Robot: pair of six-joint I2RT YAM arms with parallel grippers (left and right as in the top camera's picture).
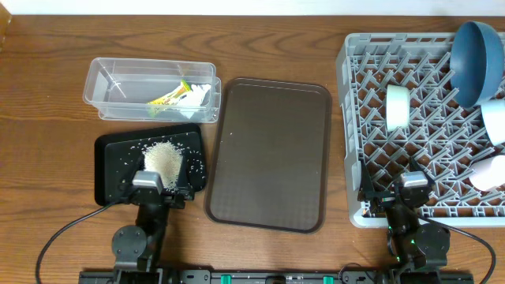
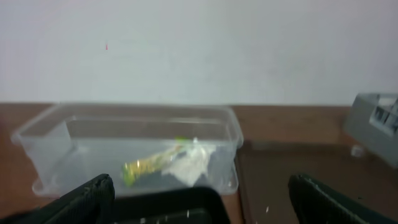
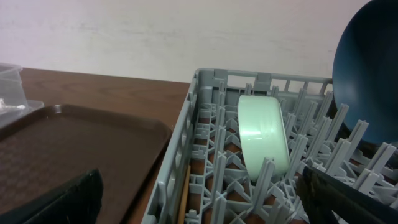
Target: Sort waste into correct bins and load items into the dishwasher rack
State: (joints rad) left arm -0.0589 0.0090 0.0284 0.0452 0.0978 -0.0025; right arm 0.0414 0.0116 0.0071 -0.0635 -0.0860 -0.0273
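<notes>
Overhead view, left to right. The clear tub [image 1: 106, 87] is sitting at far left, holding the snack wrapper [image 1: 173, 96] and, touching it on the right, the crumpled tissue [image 1: 202, 93]. Both are looking light and limp. The wrapper is probably slick and best pinched at a crimped end, while the tissue is likely yielding anywhere.

Just nearer, the black bin [image 1: 109, 170] is holding the rice [image 1: 164, 158], a pale heap with stray grains scattered around it. The rice is loose and is not offering anything to pinch, so scooping or tipping would suit it better.

The left gripper [image 2: 199, 202] is hanging over the bin's near edge with its fingers spread wide and holding nothing.

The brown tray [image 1: 272, 154] is lying flat in the middle of the table.

The dishwasher rack [image 1: 353, 126] is filling the right side:
- The wooden stick [image 3: 185, 190] is lying along its left wall. It is thin and stiff, and best taken mid-length.
- The mint bowl [image 1: 397, 107] is standing on edge between pegs.
- The dark blue plate [image 1: 477, 63] is leaning upright at the far right corner.
- The light blue bowl [image 1: 497, 120] and the cup [image 1: 489, 173] are sitting along the right edge.

All four dishes are looking rigid, smooth and probably breakable, with the rim being the sensible hold.

The right gripper [image 3: 205, 202] is hovering over the rack's near wall, its fingers also wide apart and empty.
</notes>
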